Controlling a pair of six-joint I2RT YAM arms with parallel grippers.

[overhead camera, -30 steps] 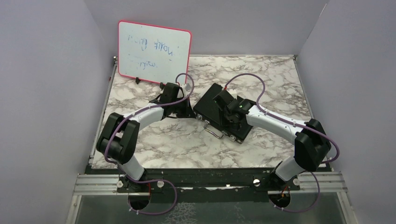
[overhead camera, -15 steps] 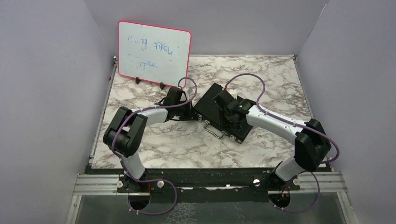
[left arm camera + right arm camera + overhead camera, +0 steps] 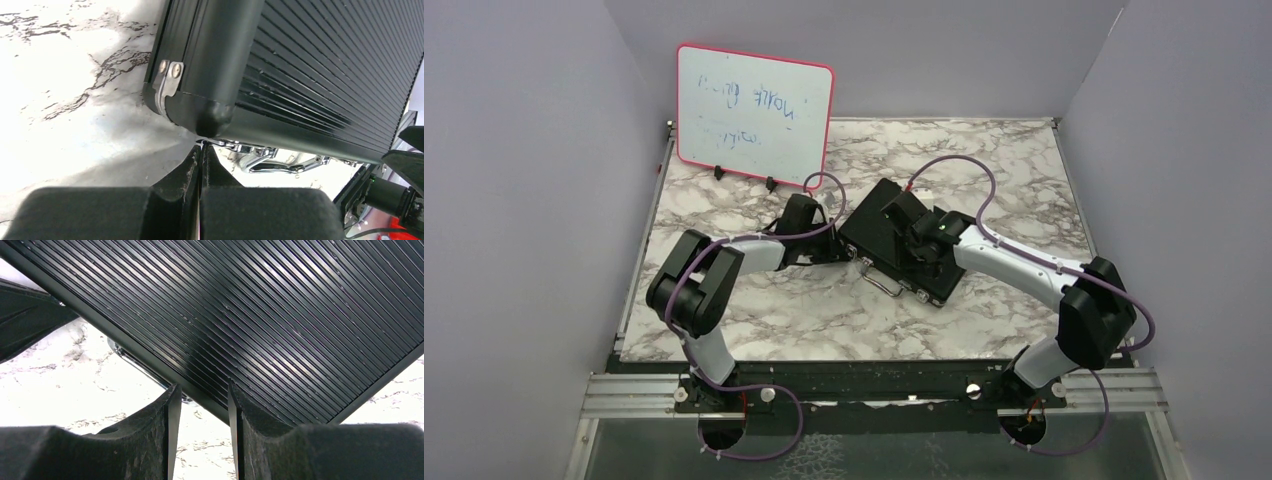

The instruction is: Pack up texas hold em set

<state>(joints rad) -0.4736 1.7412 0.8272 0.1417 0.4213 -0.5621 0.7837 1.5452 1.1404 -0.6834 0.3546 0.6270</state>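
Since a second ago the left arm's elbow has folded inward; its left end effector (image 3: 201, 150), pinched shut and empty, sits at the corner of the closed black hard case (image 3: 310, 65) just ahead. Rightward, the right end effector (image 3: 202, 395) hangs partly open over the ribbed lid, gripping nothing. A shove from the left could probably skid the case across the tabletop (image 3: 754, 310) or slip off its rounded corner.

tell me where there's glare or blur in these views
Left wrist: the marble table is blown out white, the left gripper blurred up close. Right wrist: a soft sheen crosses the ribbed case. Top external: even light, sharp.
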